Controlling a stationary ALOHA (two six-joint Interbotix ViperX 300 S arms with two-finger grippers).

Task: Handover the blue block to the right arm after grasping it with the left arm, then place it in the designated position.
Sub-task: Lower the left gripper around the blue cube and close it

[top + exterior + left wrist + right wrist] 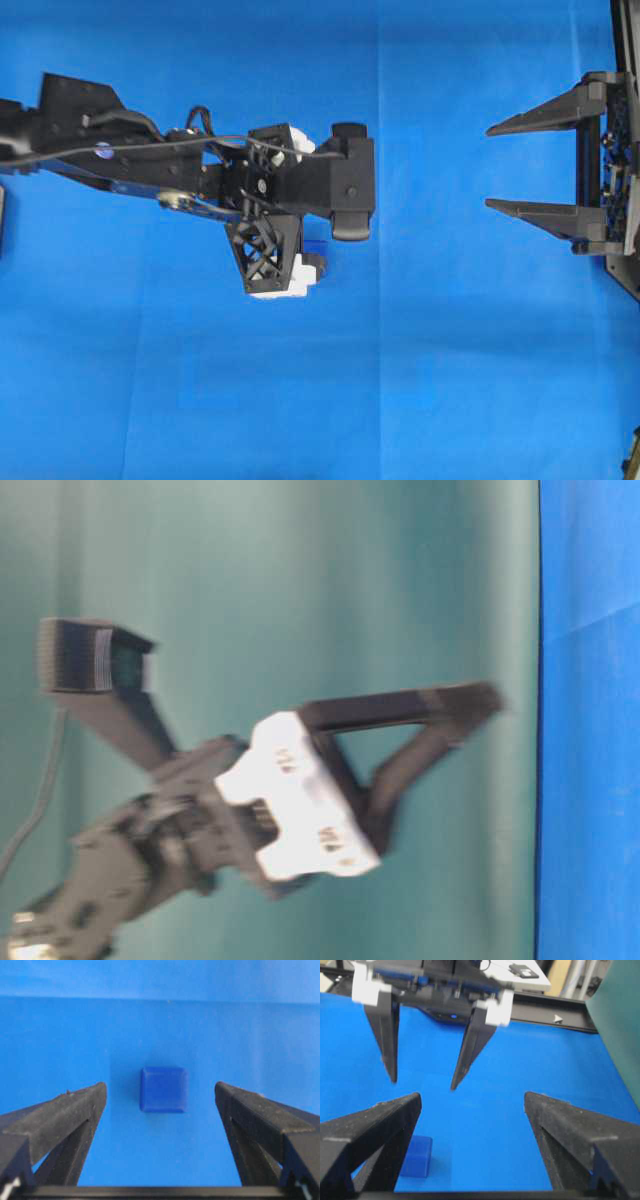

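On the blue cloth (260,1035), midway between the left gripper's (160,1092) spread fingers, the blue block (164,1089) is lying flat and untouched; being a cube, it is showing no long axis, its faces sitting square to the wrist camera. Overhead, only a sliver of it (316,248) is peeking out at the 5 o'clock side of the left arm (150,160), which is reaching in from 9 o'clock, fingers pointing down. At 3 o'clock the right gripper (490,167) is hanging level, jaws wide apart, gripping nothing, well apart from the block
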